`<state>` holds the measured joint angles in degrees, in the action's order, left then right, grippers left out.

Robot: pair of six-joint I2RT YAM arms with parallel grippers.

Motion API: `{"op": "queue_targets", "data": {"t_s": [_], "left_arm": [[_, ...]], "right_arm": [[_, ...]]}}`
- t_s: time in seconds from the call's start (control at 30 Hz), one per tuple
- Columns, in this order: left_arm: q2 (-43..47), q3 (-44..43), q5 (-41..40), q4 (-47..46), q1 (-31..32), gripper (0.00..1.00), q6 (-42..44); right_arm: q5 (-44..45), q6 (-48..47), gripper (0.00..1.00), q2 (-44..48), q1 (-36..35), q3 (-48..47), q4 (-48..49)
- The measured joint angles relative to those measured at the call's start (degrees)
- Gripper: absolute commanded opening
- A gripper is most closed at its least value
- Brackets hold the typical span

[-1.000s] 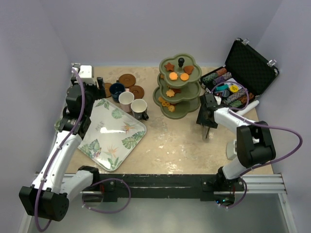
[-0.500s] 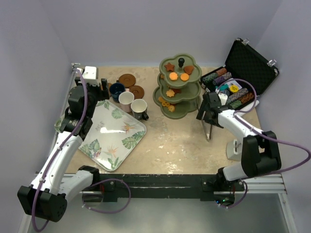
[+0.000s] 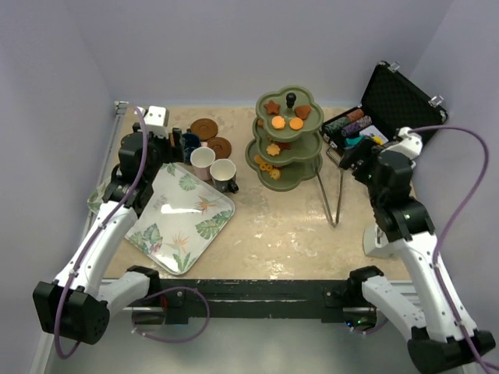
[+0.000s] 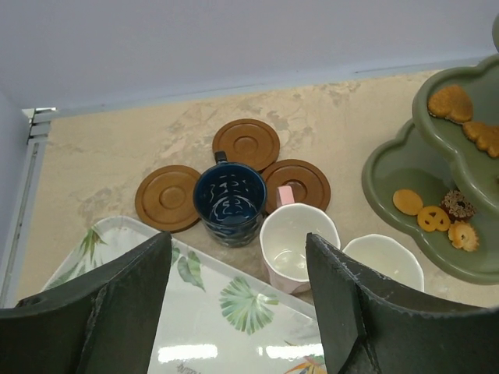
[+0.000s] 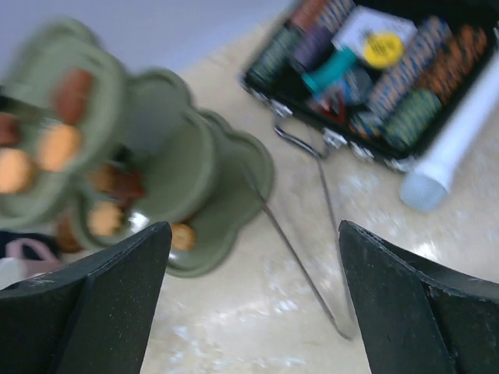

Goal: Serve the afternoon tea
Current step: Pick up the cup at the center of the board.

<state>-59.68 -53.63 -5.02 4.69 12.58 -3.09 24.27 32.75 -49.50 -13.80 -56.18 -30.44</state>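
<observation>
The olive-green three-tier stand (image 3: 287,140), matte with scalloped rims and a dark knob on top, stands at the rear middle of the mottled beige table (image 3: 273,234). It holds small orange and brown biscuits (image 3: 277,121) on every tier. To its left, three round brown saucers (image 4: 246,143) with ridged rims lie flat around the glossy navy cup (image 4: 230,201). The pinkish-white cup (image 4: 298,243) and the cream cup (image 4: 383,265) stand upright just beside them, at the far edge of the glossy leaf-patterned white tray (image 3: 183,214). The left gripper (image 4: 238,249) hovers above the cups, fingers spread and empty. The right gripper (image 5: 253,234) is raised, spread wide, holding nothing. Under it lie thin metal tongs (image 3: 334,191), and beyond is the open black case of poker chips (image 3: 390,109).
</observation>
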Motion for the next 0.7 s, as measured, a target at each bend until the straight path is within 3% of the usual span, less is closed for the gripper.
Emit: {"op": "queue_targets", "data": {"t_s": [0.17, 0.33, 0.5, 0.7], "left_arm": [[-2.19, -0.55, 1.25, 0.79, 0.00, 0.74, -0.90], [-3.32, -0.63, 1.66, 1.05, -0.52, 0.74, -1.40], [-4.52, -1.18, 2.45, 1.03, -4.35, 0.74, -3.02], [-5.18, -1.22, 1.62, 0.85, -8.48, 0.74, -4.90]], "right_arm": [[-6.95, -5.99, 0.85, 5.18, -0.02, -5.79, 8.83], [-14.67, -9.70, 0.82, -1.81, -3.30, -9.42, 17.70], [-9.88, -12.63, 0.80, -11.93, -22.62, -11.82, 19.82], [-4.63, -13.05, 0.77, -24.79, -37.97, -14.25, 20.63]]}}
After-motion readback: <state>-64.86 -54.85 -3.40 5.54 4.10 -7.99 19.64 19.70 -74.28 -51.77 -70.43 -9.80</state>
